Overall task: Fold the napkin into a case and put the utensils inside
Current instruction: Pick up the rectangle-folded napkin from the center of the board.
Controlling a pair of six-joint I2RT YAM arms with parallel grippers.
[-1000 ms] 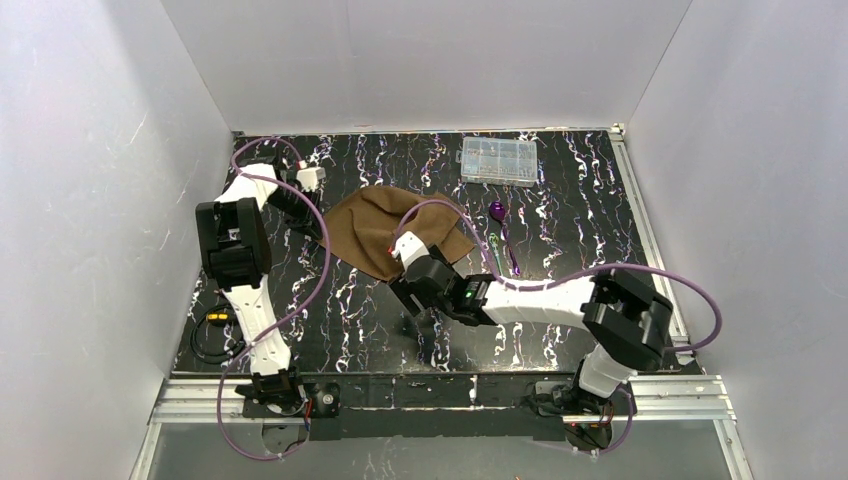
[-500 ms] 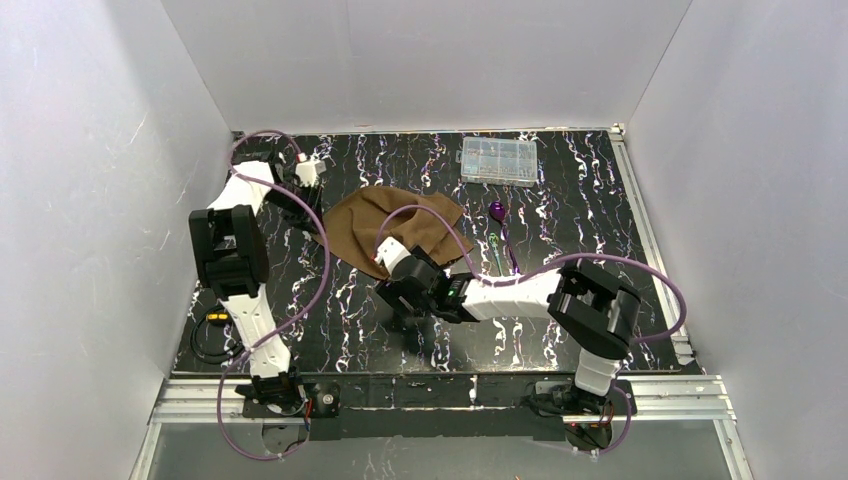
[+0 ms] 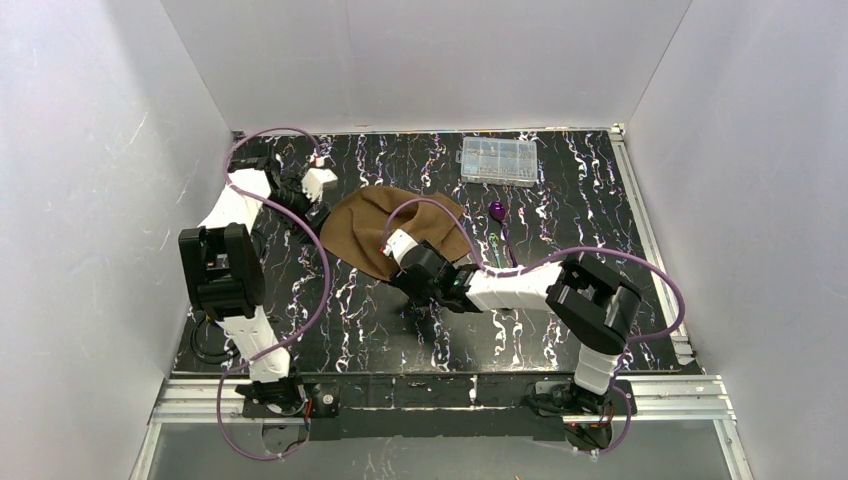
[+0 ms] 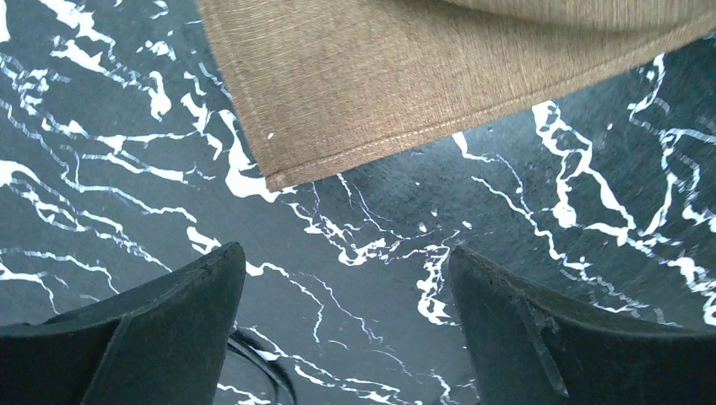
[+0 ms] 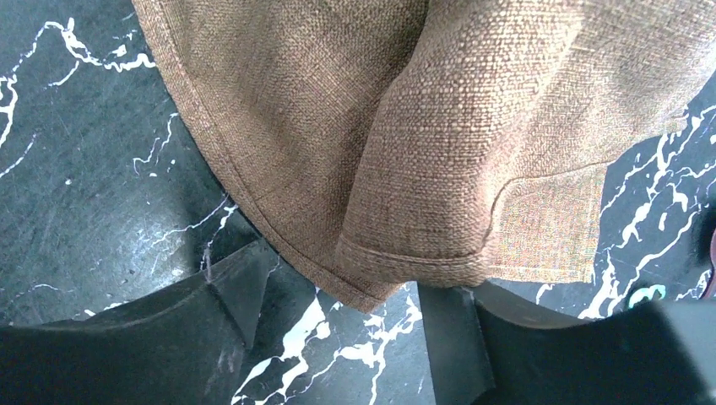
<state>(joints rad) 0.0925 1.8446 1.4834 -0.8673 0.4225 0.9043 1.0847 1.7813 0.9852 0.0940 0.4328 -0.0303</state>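
**Between my two pincers: the napkin, loosely doubled, with no grip on it**

Ahead of my right pincer (image 5: 342, 278) lies the napkin (image 5: 338, 110), one flap doubled over the layer below. Its hemmed near corner sits just between my fingertips. The jaws stand well apart, one on each side of that corner, and they pinch nothing. My left pincer (image 4: 346, 253) is also spread wide and empty. The napkin's far-side corner lies flat on the desk (image 3: 350, 330) a little beyond its tips, clear of both fingers.

From above, the cloth is a rumpled, rounded patch, longer across than deep. Its long axis runs roughly from my left pincer towards the utensils (image 3: 505, 245). These lie on the bare desk to the right of my right pincer, just past the napkin's right edge. Their handles are close together and point roughly back towards my bases, with the purple head at the far end. A clear compartment box (image 3: 498, 160) stands farther off, beyond them.

I judge the case is not yet formed, since the fold is loose and uneven. The coming move turns on the hem corner at my right fingertips. My right pincer is the nearer one, and it would need only to close on that corner. My right arm is also the nearer one to the utensils.
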